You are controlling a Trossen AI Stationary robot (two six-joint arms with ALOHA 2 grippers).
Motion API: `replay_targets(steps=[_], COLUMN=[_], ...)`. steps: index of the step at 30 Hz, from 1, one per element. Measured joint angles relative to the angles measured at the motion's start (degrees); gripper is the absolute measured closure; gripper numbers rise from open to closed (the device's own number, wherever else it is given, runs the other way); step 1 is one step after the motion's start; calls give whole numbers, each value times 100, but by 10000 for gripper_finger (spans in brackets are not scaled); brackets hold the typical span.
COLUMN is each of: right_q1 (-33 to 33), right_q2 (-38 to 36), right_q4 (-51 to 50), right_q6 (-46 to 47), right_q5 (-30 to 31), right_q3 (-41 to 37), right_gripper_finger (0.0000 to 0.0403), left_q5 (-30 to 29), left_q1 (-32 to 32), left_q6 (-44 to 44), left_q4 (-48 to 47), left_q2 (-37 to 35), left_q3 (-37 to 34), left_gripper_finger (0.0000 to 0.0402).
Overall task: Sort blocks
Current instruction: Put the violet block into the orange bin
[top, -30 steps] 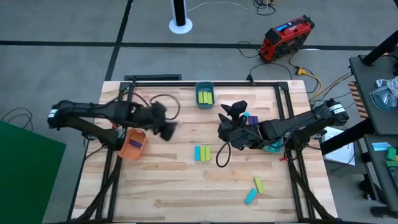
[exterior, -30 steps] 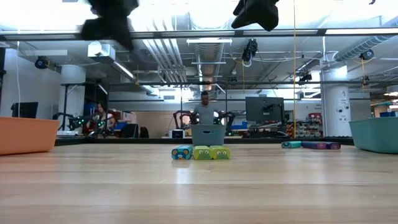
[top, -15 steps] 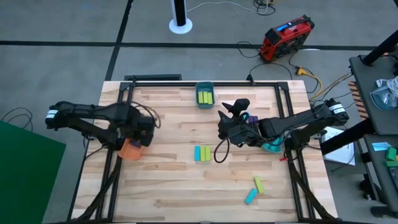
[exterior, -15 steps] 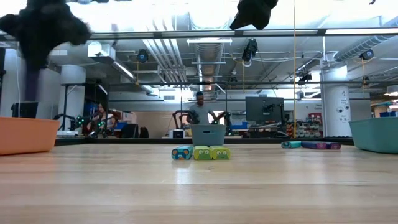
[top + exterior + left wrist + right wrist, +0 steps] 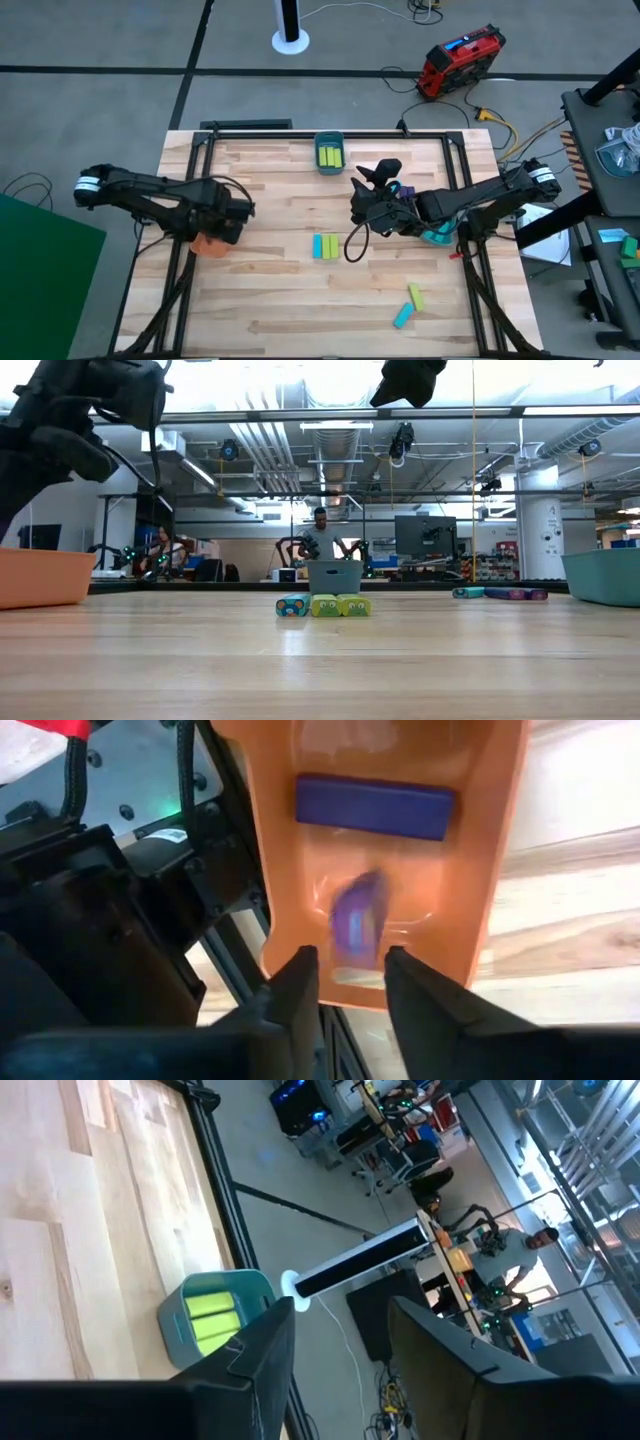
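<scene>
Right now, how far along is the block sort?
Done: yellow-green blocks sit in the far bin, one purple block lies in the orange bin.
In hand: left gripper, open, drops another purple one there.
Left: three blocks mid-table, two nearer.

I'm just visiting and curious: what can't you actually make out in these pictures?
- High view: the left arm covers most of the orange bin, hiding its contents.
- Left wrist view: the purple block below the left pincer is blurred; a sharper one lies farther along.
- Low view: the bins' walls hide their insides.
- High view: the teal bin sits mostly under the right arm.
</scene>
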Motion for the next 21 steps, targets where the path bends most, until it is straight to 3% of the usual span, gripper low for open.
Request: replay_targets(steps=[10,15,21], right_q1=[-7,-26,-26], right_q2=[-2,-2,-213], right_q4=[0,-4,-22], right_q6=[246,633,964], right_q5=[0,48,959], right_q3=[-2,-2,-9], right_gripper_finger=[253,251,267], left_q5=[-280,-1148,-2319], left_q1=[0,0,-7], left_q6=[46,126,1016], left_q4=[44,105,108], left_q2=[51,293,819], left_q3=[758,1809,3442], left_gripper_finger=[254,256,261])
